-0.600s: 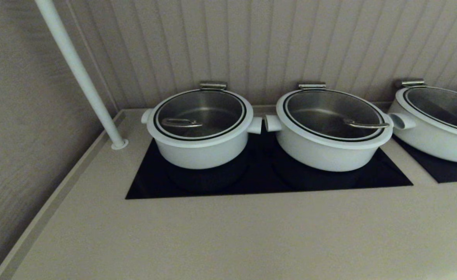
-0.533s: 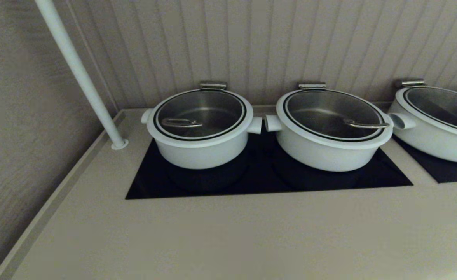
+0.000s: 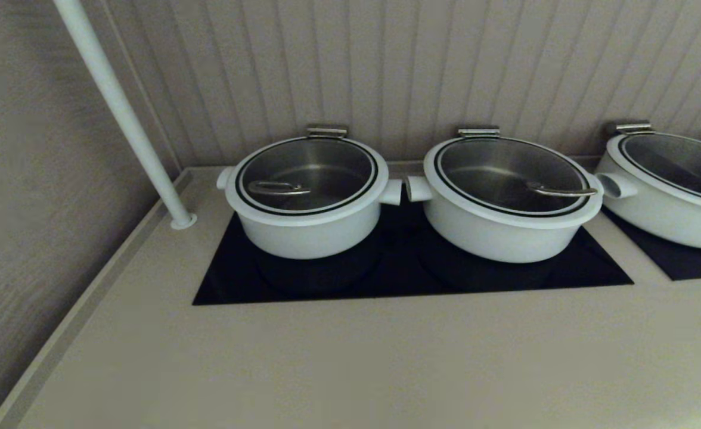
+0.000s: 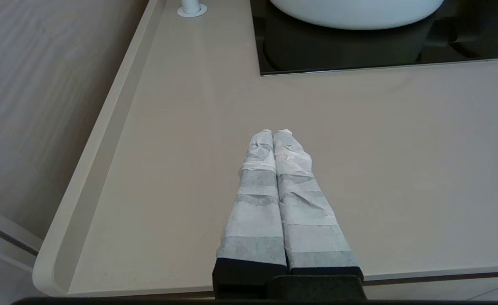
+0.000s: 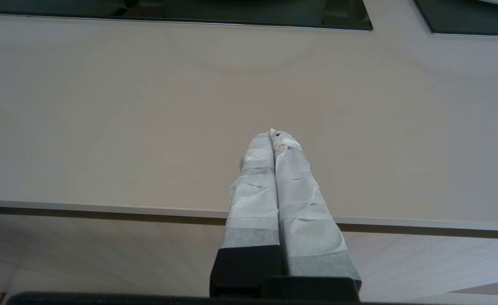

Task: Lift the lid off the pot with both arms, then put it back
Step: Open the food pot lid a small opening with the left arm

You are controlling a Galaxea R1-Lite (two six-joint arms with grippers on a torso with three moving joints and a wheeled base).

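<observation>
Pot (image 3: 307, 229) position: left of centre in the head view, seated on the left part of a black cooktop panel (image 3: 410, 280) set into the beige counter (image 3: 350, 363). Lid (image 3: 306, 177) status: seated on the pot, with its steel-wire handle (image 3: 278, 189) lying toward the left side of the glass. A wider white pot (image 3: 505, 223) stands just to the right on the same panel, its stub handle near the first pot's without touching. A third pot (image 3: 672, 196) is cut off at the right edge of the frame, on a separate dark panel. A white pole (image 3: 121, 110) runs from the upper left of the frame down to a round foot on the counter, left of the pot.

Left gripper (image 4: 273, 133): fingers wrapped in white tape, pressed together, holding nothing, above bare counter near its front edge; the pot's base shows at the top of the left wrist view. Right gripper (image 5: 273, 134): taped fingers likewise closed and empty, above the counter's front edge, well apart from all pots.
</observation>
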